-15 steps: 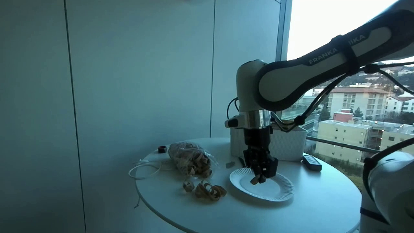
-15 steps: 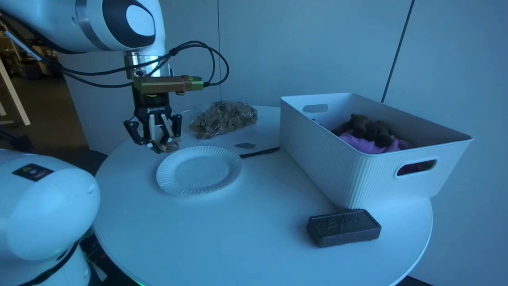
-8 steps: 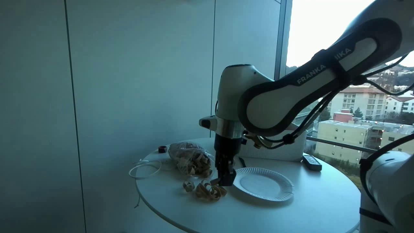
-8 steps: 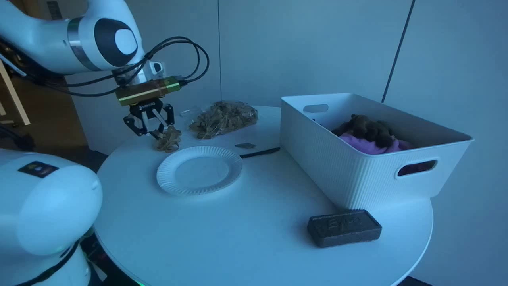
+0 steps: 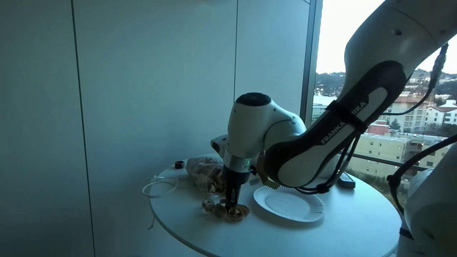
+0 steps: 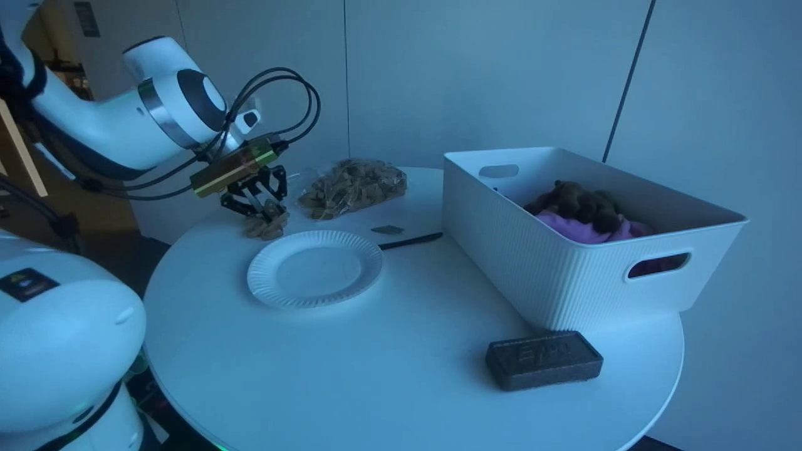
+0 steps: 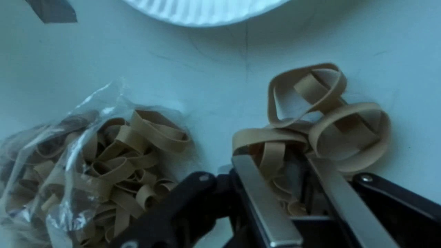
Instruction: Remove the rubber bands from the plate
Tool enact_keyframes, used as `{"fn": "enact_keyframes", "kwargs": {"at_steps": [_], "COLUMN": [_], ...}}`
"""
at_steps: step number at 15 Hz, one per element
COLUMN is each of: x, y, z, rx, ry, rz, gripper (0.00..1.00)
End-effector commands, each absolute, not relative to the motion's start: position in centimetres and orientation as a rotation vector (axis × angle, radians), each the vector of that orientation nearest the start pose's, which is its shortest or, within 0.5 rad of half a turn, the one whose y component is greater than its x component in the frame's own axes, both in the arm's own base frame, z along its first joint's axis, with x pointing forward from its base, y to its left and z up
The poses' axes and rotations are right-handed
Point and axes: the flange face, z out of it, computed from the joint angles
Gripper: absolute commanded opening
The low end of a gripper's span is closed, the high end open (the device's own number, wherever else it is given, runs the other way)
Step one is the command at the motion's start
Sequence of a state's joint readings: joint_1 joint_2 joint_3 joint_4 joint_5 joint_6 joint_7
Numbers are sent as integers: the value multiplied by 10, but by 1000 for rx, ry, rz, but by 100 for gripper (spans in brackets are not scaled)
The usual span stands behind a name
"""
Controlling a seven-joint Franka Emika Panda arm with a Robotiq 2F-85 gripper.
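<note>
Tan rubber bands (image 5: 235,213) lie in a loose pile on the table beside the white paper plate (image 5: 289,203). The plate's surface shows bare in both exterior views, and its rim (image 7: 206,15) shows at the top of the wrist view. My gripper (image 5: 230,207) is down at the pile, tilted. In the wrist view its fingers (image 7: 282,162) stand part-way apart with rubber bands (image 7: 272,160) between them. They are opening, though the fingertips are partly hidden among the loops. More loops (image 7: 351,134) lie just beyond the fingers.
A clear bag of rubber bands (image 6: 354,188) lies close to the pile. A white bin (image 6: 595,275) with purple and brown things stands on the table. A dark eraser (image 6: 544,360), a black marker (image 6: 410,240), a grey scrap (image 6: 387,230) and a white cord (image 5: 160,194) also lie there.
My gripper has moved off from above the plate, carrying a rubber band, across to the pile. It has come down into the pile and tilted. The plate, bag and bin have not moved.
</note>
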State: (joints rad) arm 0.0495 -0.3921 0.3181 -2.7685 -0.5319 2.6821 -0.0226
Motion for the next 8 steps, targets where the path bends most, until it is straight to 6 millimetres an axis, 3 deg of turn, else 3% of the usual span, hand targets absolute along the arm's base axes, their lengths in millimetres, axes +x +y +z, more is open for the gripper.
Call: {"fn": "enact_keyframes", "kwargs": {"at_steps": [1,6,8], "x": [359,351,350], "y": [158,175,176], "z": [349,373,385], "rx": [-3254,-3238,-3241], "ry": [-1297,-1232,-1214], "rz": [-616,-721,-776], "gripper": [65,98,100]}}
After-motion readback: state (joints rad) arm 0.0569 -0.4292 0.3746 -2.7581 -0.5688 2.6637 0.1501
